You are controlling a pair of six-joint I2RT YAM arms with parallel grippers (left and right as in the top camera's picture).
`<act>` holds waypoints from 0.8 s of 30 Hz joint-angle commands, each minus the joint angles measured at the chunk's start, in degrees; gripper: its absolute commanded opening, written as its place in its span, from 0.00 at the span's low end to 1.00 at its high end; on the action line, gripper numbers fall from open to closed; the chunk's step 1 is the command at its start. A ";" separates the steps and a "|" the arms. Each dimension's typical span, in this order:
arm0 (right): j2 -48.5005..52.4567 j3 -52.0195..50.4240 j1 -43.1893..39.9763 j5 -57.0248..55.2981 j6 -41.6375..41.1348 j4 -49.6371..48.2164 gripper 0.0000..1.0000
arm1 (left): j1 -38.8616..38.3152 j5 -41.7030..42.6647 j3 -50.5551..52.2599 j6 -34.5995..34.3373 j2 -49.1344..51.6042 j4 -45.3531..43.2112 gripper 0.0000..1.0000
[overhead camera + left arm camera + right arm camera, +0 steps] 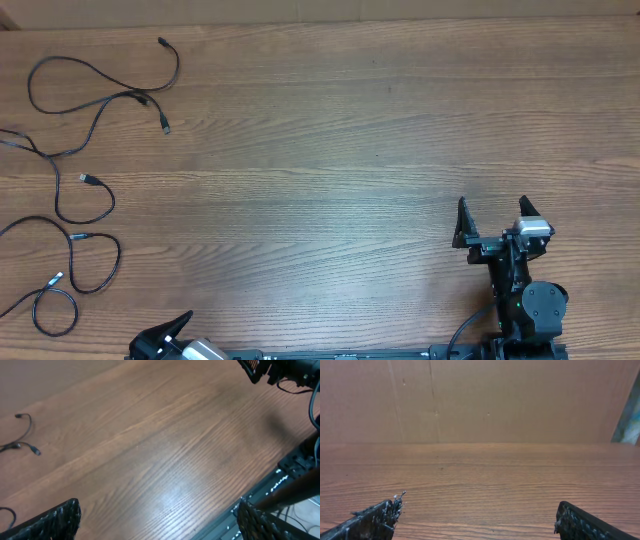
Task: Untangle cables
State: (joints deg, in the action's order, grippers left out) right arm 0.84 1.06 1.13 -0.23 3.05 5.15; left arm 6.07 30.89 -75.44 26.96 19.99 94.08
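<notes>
Several thin black cables (88, 180) lie spread out on the wooden table (330, 130) at the far left, looping over one another, with small plug ends (165, 126) showing. In the left wrist view a cable end (35, 450) lies at the far left. My left gripper (165, 338) sits at the table's front edge, right of the cables, open and holding nothing (159, 515). My right gripper (492, 208) is open over bare wood at the right, far from the cables, and holds nothing (477, 512). The right wrist view shows no cable.
A brown board wall (480, 400) stands behind the table's far edge. A dark rail (260, 495) runs along the table's front edge by the arm bases. The right arm's base and its thick black cable (530, 310) stand at the front right.
</notes>
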 commanded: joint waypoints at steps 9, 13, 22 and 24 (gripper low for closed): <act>-0.68 -0.61 -0.02 -0.04 0.22 -0.37 1.00 | -0.26 3.67 0.09 -11.93 -0.50 1.18 1.00; -0.68 -0.61 -0.02 -0.04 0.22 -0.37 1.00 | -0.26 3.69 3.80 -15.87 -0.94 -2.97 1.00; -0.68 -0.61 -0.02 -0.04 0.22 -0.37 1.00 | -2.19 4.76 19.02 -21.92 -6.23 -22.05 1.00; -0.68 -0.61 -0.02 -0.04 0.22 -0.37 1.00 | -3.37 5.01 24.09 -22.43 -8.87 -27.15 1.00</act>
State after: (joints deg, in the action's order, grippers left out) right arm 0.84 1.06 1.13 -0.25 3.03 5.15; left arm 4.32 34.39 -57.17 7.18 14.98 70.67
